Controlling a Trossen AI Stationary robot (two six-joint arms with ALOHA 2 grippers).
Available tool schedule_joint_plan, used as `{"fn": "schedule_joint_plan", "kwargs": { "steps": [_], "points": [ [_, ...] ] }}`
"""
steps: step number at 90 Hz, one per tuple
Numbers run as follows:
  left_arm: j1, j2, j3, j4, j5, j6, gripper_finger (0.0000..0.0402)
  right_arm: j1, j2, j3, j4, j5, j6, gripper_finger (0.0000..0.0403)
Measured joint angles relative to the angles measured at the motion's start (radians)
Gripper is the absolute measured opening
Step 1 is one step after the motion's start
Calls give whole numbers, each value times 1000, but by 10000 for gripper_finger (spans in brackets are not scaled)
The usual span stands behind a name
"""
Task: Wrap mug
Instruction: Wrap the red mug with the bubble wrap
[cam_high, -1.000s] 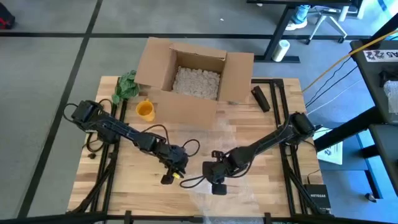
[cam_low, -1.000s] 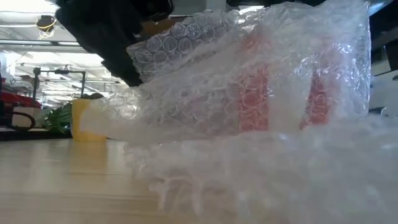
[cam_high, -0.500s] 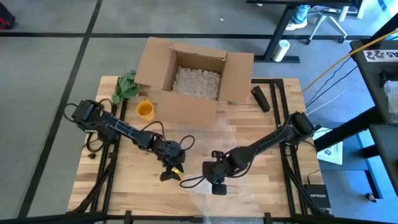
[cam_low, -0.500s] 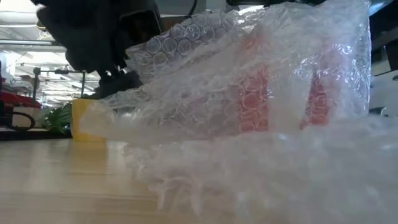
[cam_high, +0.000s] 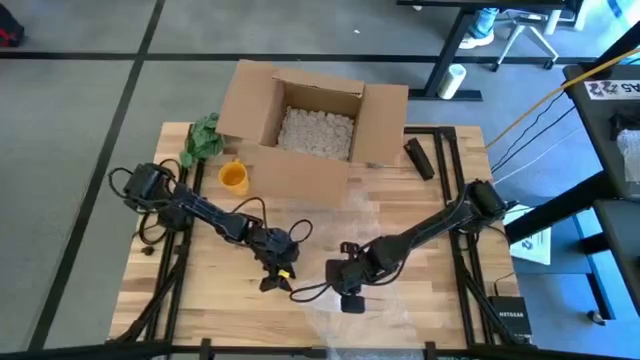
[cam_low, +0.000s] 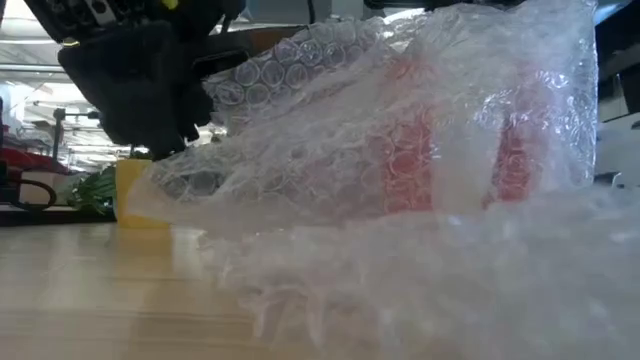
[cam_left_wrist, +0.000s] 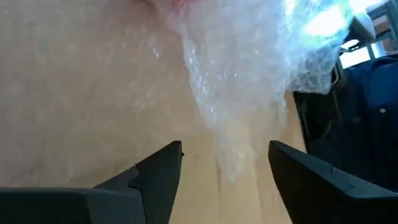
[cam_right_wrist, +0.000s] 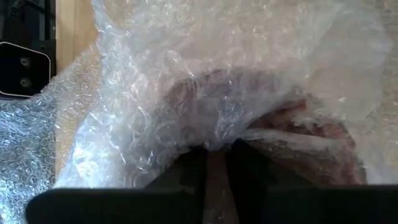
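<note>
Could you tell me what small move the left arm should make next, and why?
Probably close the open left gripper on the loose bubble wrap tail lying between its fingers, then fold it over the red mug; the right gripper already pinches the wrap there.

Mug (cam_low: 455, 150) shows you only red blur through wrap (cam_low: 400, 250); right fingers (cam_right_wrist: 249, 168) buried in wrap folds.

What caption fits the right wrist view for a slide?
Right gripper fingers pinch the bubble wrap bunched over a reddish mug on the wooden table.
</note>
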Motion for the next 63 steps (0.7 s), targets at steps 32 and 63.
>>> {"fn": "schedule_joint_plan", "kwargs": {
  "steps": [32, 63],
  "points": [
    [-19, 83, 2, 162, 74, -41, 224, 0, 0, 0, -4, 0, -2, 44],
    [-30, 129, 10, 241, 75, -23, 212, 0, 0, 0, -6, 0, -3, 44]
  ]
}}
